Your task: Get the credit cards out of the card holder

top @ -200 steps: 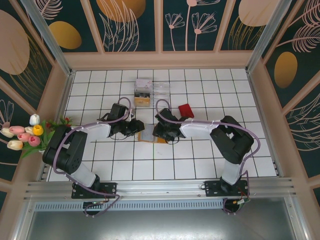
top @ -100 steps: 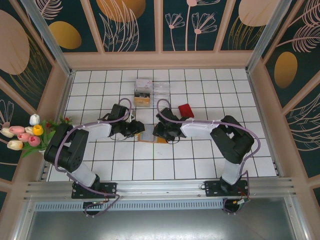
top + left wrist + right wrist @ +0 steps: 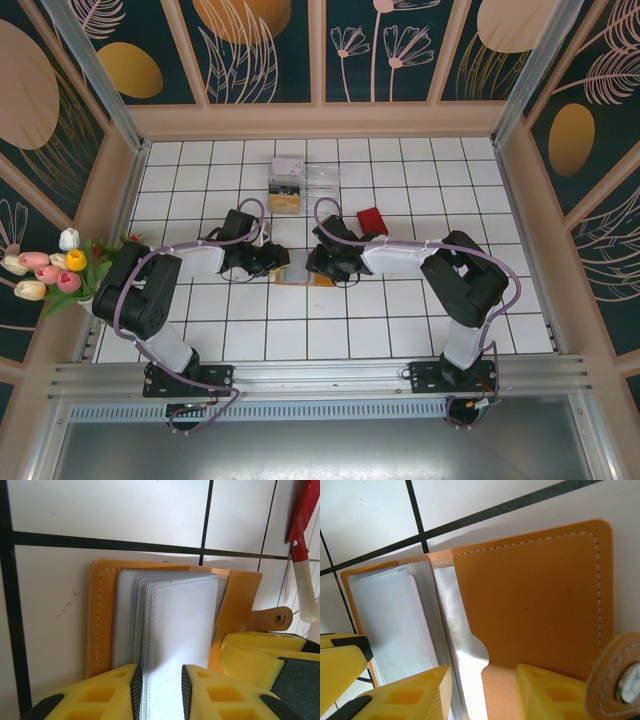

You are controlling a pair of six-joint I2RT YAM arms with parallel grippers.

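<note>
The holder [image 3: 303,272] lies open on the counter [image 3: 400,320]; the right end effector [image 3: 482,690], jaws parted, pins its cover, seemingly so the left end effector [image 3: 159,687], open over the grey sleeves [image 3: 177,620], can reach the cards.

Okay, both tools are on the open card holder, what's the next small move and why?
Probably ease the left tool back a little, fanning the grey sleeves under its open jaws, while the right tool steadies the orange cover. The card holder lies open, yet the credit cards sit inside their sleeves.
</note>
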